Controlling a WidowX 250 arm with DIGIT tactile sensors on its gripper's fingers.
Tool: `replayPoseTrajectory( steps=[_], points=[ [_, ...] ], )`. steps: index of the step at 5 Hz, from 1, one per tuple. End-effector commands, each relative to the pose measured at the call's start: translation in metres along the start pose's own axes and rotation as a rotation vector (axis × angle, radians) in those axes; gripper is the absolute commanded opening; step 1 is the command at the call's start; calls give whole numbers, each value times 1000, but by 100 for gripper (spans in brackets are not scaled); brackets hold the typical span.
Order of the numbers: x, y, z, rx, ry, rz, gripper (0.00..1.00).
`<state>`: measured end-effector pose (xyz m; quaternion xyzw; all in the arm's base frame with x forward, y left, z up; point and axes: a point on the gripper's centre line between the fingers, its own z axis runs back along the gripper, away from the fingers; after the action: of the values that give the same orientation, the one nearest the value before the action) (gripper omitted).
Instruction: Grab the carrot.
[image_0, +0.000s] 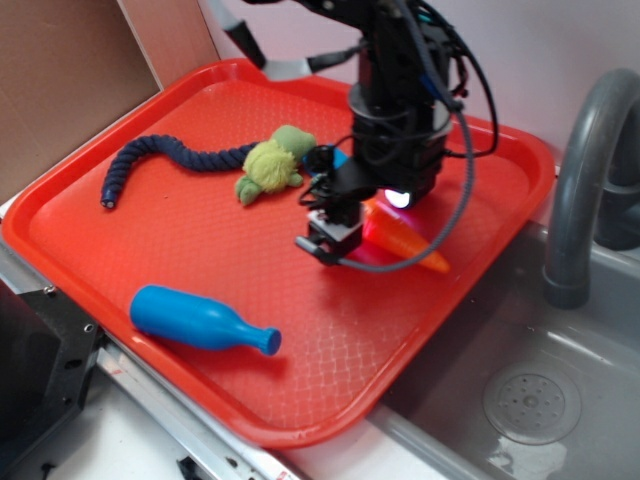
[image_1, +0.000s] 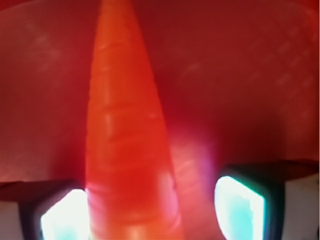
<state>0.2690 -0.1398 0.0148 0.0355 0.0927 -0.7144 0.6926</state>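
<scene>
The orange ridged carrot (image_0: 408, 243) lies on the red tray (image_0: 150, 250), its tip pointing toward the tray's right edge. Its green top is hidden under the arm. My gripper (image_0: 358, 225) is low over the carrot's thick end, one finger on each side. In the wrist view the carrot (image_1: 125, 145) runs up between the fingers. The left pad (image_1: 65, 212) is against the carrot's side. The right pad (image_1: 240, 205) stands apart from it, with tray showing in the gap. The gripper (image_1: 152, 212) is open.
A blue bottle (image_0: 200, 320) lies near the tray's front edge. A green plush toy (image_0: 270, 165) and a dark blue rope (image_0: 165, 158) lie at the back left. A grey sink (image_0: 530, 400) with a faucet (image_0: 585, 180) is to the right of the tray.
</scene>
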Motion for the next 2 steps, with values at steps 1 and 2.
replayPoseTrajectory(
  steps=[1,2],
  points=[
    [8,-29,-12,6,26,-59,0],
    [-2,-23,2,-1,6,56,0]
  ],
)
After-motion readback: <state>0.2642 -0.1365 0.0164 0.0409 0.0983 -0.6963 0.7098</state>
